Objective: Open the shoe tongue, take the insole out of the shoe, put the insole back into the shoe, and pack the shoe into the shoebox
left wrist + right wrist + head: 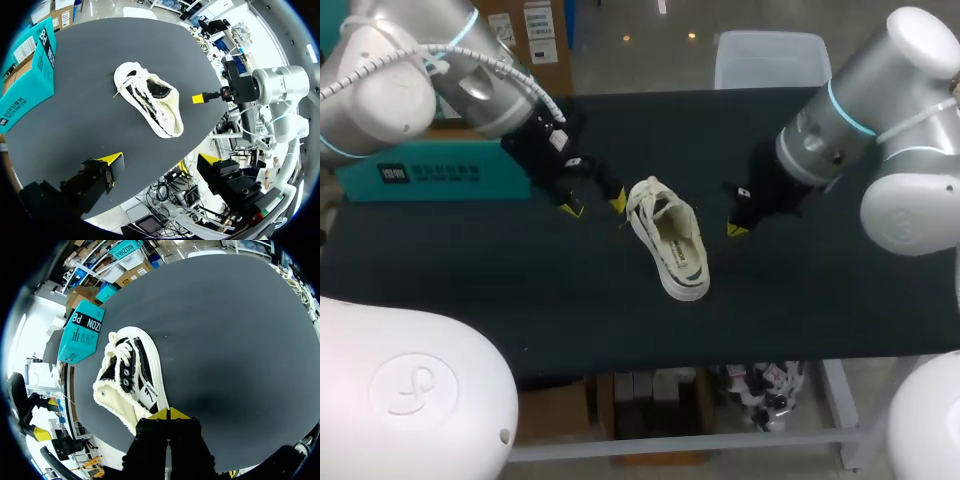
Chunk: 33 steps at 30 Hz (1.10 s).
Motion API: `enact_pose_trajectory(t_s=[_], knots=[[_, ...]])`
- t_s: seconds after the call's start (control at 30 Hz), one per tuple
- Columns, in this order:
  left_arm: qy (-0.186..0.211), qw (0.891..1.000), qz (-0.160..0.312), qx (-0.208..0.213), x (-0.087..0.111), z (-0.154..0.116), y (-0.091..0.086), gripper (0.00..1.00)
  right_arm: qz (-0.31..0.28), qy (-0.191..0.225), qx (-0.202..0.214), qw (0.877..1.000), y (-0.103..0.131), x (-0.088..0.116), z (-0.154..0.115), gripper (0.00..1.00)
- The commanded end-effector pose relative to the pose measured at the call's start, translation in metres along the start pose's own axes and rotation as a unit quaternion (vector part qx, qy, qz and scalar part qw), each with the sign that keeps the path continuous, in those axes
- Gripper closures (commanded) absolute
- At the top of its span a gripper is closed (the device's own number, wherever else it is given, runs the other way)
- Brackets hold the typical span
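**A:** How are the grippers set?

**B:** The left gripper [593, 204] is seen with its yellow tips spread apart, and nothing is held between them. The right gripper [170, 414] is seen with its tips pressed together, and nothing is clamped.

**A:** Where is the shoe found from there?

**B:** The shoe [668, 240] is laid on the table [520, 290] between the two grippers. Its long axis is set slantwise. The laced toe is pointed toward the far left, just beside the left gripper, and the heel is turned toward the near edge. The right gripper is placed near the shoe's flank, apart from it. Because the laces [120, 351] lie at its end, the left arm is judged the nearer one for opening the tongue.

**A:** And the shoebox?

**B:** The teal shoebox [430, 175] is seen at the table's left edge, well apart from the shoe.

**A:** What cannot be made out?

**B:** The tongue cannot be told apart from the laces and the collar. A cream inside is shown, but whether the insole is seated cannot be told. The shoebox is partly covered by the left arm, so its lid cannot be judged.
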<state>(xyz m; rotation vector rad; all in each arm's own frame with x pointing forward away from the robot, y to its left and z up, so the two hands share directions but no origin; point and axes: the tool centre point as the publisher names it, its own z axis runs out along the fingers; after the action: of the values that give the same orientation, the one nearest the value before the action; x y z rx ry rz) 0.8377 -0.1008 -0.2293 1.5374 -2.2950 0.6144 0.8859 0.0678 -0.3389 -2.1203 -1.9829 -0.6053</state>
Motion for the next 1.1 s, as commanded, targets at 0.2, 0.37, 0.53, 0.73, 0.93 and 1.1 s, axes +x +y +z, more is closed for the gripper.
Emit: enact_pose_trajectory(t_s=[0.2, 0.37, 0.53, 0.73, 0.93, 1.1], knots=[[-0.011, 1.0, -0.009, -0.026, 0.013, 0.027, -0.011, 0.0, -0.02, -0.017, 0.056, 0.998, 0.028, -0.009, 0.007, 1.0], [-0.015, 0.999, -0.02, -0.037, 0.017, 0.04, -0.012, 0.0, -0.029, -0.024, 0.065, 0.997, 0.038, -0.022, 0.008, 1.0], [-0.018, 0.998, -0.03, -0.042, 0.021, 0.051, -0.011, 0.0, -0.047, -0.035, 0.08, 0.995, 0.047, -0.035, 0.008, 1.0], [-0.027, 0.997, -0.047, -0.047, 0.023, 0.064, -0.01, 0.0, -0.065, -0.036, 0.088, 0.993, 0.058, -0.051, 0.008, 1.0], [-0.034, 0.996, -0.061, -0.05, 0.025, 0.075, -0.012, 0.0, -0.072, -0.042, 0.098, 0.992, 0.068, -0.063, 0.011, 1.0], [-0.034, 0.996, -0.067, -0.056, 0.025, 0.084, -0.016, 0.0, -0.076, -0.042, 0.103, 0.991, 0.078, -0.07, 0.009, 1.0]])
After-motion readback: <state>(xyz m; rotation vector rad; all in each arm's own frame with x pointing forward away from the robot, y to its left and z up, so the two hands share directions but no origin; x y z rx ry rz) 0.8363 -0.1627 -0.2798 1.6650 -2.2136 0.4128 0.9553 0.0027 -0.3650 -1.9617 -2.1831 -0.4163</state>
